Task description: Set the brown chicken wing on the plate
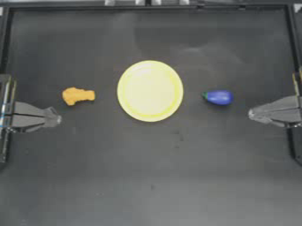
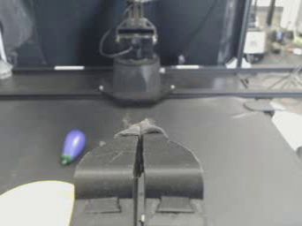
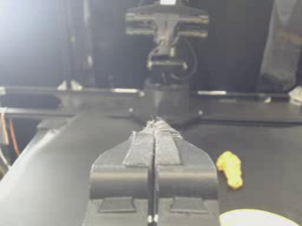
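Note:
The brown chicken wing (image 1: 78, 95) is a small lumpy orange-yellow piece lying on the table left of the plate (image 1: 149, 90), a big round yellow plate with nothing on it. The wing also shows in the right wrist view (image 3: 230, 168), and the plate's edge shows in both wrist views (image 2: 35, 205) (image 3: 254, 218). My left gripper (image 1: 56, 118) rests at the left edge, shut, a little below and left of the wing. My right gripper (image 1: 252, 114) rests at the right edge, shut and holding nothing.
A small blue rounded object with a green tip (image 1: 218, 97) lies right of the plate, seen too in the left wrist view (image 2: 72, 145). A metal rail frames the table (image 1: 151, 6).

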You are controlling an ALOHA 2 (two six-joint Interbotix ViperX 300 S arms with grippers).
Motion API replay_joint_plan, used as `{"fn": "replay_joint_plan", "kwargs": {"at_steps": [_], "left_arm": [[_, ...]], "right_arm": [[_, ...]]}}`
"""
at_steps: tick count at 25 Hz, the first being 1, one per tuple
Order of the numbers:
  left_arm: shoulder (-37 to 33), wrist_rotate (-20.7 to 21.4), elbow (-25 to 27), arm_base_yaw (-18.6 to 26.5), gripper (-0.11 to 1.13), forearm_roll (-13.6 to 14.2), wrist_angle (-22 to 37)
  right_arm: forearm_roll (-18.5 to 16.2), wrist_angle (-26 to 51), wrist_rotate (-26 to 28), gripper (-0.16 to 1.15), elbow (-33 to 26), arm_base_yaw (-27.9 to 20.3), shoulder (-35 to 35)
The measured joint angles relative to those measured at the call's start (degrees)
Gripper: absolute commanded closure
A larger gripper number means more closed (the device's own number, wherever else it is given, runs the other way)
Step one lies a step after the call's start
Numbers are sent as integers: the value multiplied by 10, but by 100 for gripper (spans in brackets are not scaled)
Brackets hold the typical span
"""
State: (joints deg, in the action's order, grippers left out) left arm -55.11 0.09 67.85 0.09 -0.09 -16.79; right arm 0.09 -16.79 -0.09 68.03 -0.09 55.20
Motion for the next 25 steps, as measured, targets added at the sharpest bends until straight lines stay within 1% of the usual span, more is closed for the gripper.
{"fn": "replay_joint_plan", "kwargs": {"at_steps": [1, 2, 3, 5, 8, 10, 11, 13, 16, 17, 18, 19, 21, 22, 25], "left_arm": [[-1, 1, 3, 1, 102, -2, -4], [-6, 1, 7, 2, 101, -3, -7], [-14, 1, 9, 4, 97, -9, -11], [-18, 2, 10, 4, 93, -9, -11], [-18, 4, 10, 5, 94, -9, -4], [-17, 4, 9, 7, 86, -10, 2], [-15, 4, 10, 9, 79, -10, 3], [-10, 4, 9, 11, 55, -9, 4], [4, 4, 9, 12, 5, -9, 7], [7, 4, 8, 12, -6, -9, 9], [11, 4, 6, 12, -9, -10, 15], [14, 4, 4, 12, -3, -10, 21], [22, 5, -6, 21, 6, -8, 51], [25, 5, -11, 25, 6, -7, 66], [26, 5, -30, 47, 0, -2, 120]], "right_arm": [[0, 0, 0, 100, 1, 0, 0], [-1, -1, -1, 102, 3, 0, 1], [-3, -4, -1, 101, 6, 0, 2], [-4, -6, -1, 93, 10, 0, 2], [-4, -6, -3, 83, 10, 0, 2], [-4, -6, -4, 74, 10, 0, 2], [-5, -6, -5, 66, 10, 0, 2], [-10, -6, -5, 46, 10, 0, 2], [-25, -5, -5, 6, 10, 0, 0], [-27, -5, -5, -3, 10, 0, 0], [-29, -5, -5, -10, 10, 0, 0], [-30, -5, -5, -9, 10, 0, 0], [-30, -5, -5, -2, 10, 0, 0], [-31, -5, -4, 0, 10, 0, 0], [-30, -5, -5, 0, 10, 0, 1]]}}
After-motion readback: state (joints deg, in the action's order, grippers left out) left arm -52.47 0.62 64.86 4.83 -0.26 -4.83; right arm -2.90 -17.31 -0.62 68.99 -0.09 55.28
